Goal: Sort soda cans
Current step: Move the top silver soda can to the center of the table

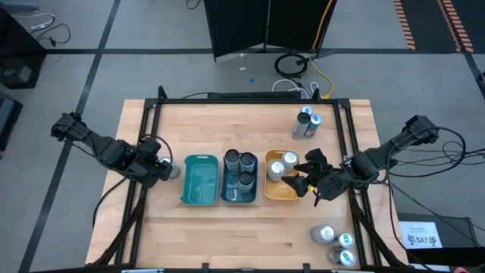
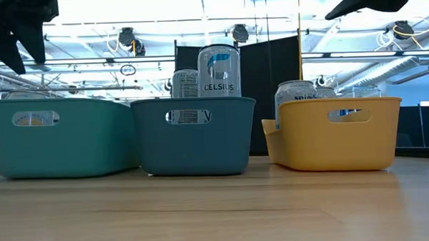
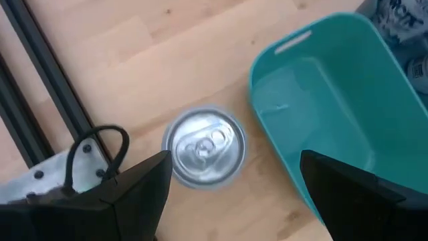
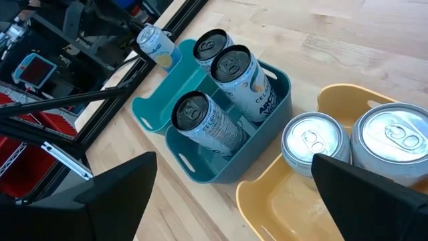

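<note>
A silver soda can [image 3: 204,146] stands upright on the wooden table just left of the empty teal tray [image 1: 199,182]. My left gripper [image 3: 234,164] hovers open over it, fingers pointing steeply down; the can [image 1: 173,168] sits just ahead of one finger. The blue tray [image 1: 239,189] holds three upright cans [image 4: 231,73]. The orange tray [image 1: 282,189] holds two silver cans [image 4: 314,144]. My right gripper [image 1: 309,182] hangs open over the orange tray's right side, with nothing between its fingers.
Three cans [image 1: 307,123] stand at the table's far right, and several more [image 1: 336,241] at its near right corner. A black frame rail [image 1: 144,152] runs along the table's left side near my left gripper. Bare wood lies in front of the trays.
</note>
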You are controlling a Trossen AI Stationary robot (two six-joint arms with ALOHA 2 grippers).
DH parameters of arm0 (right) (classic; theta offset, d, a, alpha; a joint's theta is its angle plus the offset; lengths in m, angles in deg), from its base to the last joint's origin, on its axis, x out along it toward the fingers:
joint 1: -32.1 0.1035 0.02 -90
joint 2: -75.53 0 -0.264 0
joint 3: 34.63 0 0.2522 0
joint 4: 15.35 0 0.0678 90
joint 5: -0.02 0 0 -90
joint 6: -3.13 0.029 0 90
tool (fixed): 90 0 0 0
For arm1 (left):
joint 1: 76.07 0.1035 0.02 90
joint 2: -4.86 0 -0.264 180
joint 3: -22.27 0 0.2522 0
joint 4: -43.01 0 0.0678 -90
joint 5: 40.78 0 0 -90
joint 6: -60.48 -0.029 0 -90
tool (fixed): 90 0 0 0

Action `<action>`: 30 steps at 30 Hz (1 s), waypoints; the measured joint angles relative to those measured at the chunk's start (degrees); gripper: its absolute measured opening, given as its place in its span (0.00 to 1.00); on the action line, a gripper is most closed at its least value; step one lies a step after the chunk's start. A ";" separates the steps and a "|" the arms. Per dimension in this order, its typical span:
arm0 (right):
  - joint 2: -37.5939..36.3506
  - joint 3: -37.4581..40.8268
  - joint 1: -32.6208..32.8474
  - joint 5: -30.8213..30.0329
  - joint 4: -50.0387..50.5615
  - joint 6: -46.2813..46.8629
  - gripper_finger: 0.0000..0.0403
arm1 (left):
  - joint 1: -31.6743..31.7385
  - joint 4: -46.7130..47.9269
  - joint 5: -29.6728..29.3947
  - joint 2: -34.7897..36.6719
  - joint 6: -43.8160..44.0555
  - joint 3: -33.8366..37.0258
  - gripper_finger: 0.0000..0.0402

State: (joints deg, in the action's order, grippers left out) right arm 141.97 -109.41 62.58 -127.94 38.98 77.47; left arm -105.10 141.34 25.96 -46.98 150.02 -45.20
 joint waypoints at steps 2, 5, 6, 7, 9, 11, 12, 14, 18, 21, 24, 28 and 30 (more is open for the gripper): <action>0.02 0.00 0.00 0.01 0.02 -0.09 0.97 | 0.26 0.17 -1.19 0.00 -0.06 0.00 0.84; 0.02 0.00 0.00 0.02 0.02 -0.22 0.97 | 0.69 0.69 -2.23 0.00 -0.03 0.00 0.87; 0.02 0.00 0.00 0.03 0.02 -0.26 0.97 | 0.83 0.82 -2.27 0.00 -0.09 0.00 0.89; 0.02 0.00 0.00 0.03 0.02 -0.41 0.97 | 0.94 0.88 -2.28 0.00 -0.31 0.00 0.91; 0.02 0.00 0.00 0.03 0.02 -0.43 0.97 | 0.95 1.40 -2.60 0.00 -0.36 0.00 0.96; 0.02 0.00 0.00 0.07 0.04 -0.45 0.97 | 0.95 1.42 -3.13 0.00 -0.44 0.00 0.99; 0.02 0.00 -0.01 0.11 0.04 -0.45 0.97 | 0.95 1.38 -3.11 0.00 -0.35 0.00 0.98; 0.02 0.00 0.00 0.37 0.04 -0.45 0.97 | 0.95 1.27 -2.90 -0.02 0.02 0.00 0.96; 0.02 0.00 0.00 0.40 0.04 -0.67 0.97 | 0.95 1.49 -2.91 -0.02 -0.53 0.00 0.95; 0.02 0.00 0.00 0.41 0.04 -0.67 0.97 | 0.95 1.52 -3.94 -0.16 -1.42 0.00 0.95; 0.02 0.00 0.00 0.40 0.04 -0.67 0.97 | 0.95 1.88 -6.02 -0.27 -1.45 0.18 0.95; 0.02 0.00 0.00 0.40 0.02 -1.01 0.97 | 0.95 1.84 -6.47 -0.27 -1.44 1.80 0.95; 0.02 0.00 0.00 0.40 0.02 -1.07 0.97 | 0.95 1.39 -5.41 -0.24 -1.41 3.16 0.95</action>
State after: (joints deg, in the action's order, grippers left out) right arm 141.99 -109.41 62.58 -127.54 39.01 76.41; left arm -104.15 142.72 20.55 -47.22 148.61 -42.04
